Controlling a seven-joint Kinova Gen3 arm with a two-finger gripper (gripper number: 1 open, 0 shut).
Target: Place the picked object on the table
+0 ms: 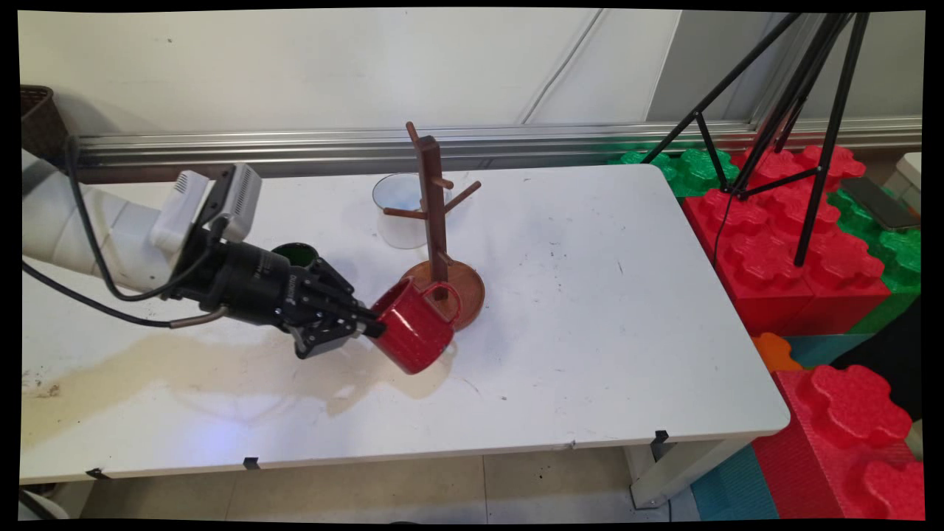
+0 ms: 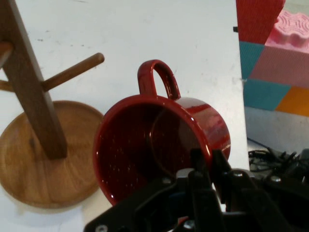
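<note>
I have the gripper (image 1: 372,325) low over the white table (image 1: 605,310), reaching in from the left with its jaws pinched on the rim of a red mug (image 1: 413,324). In the hand view the two fingers (image 2: 205,164) sit close together with the mug's wall (image 2: 193,121) clamped between them, one inside the cup and one outside. The mug hangs tipped on its side, its mouth turned back toward the hand camera, so I look straight into its dark red interior. Its handle (image 1: 442,293) points away from the jaws toward the wooden mug tree (image 1: 435,214), and in the main view it overlaps the tree's round base (image 1: 468,291) (whether it actually touches the wood I cannot tell). From the hand camera the tree's post (image 2: 29,87) stands just beyond the jaws and off to one side, with a peg (image 2: 72,71) reaching out toward the mug's handle (image 2: 157,77). The mug's lower edge looks to be just above the tabletop, with its shadow right beneath.

Behind the gripper's body a dark green cup (image 1: 296,254) peeks out, mostly hidden by the wrist. Past the tree, farther from the jaws, sits a clear glass bowl (image 1: 398,210). A brownish shadow (image 1: 184,369) spreads over the table under the arm. Off the table's far end lie big red and green foam blocks (image 1: 782,251) with a black tripod (image 1: 804,110) standing on them.
</note>
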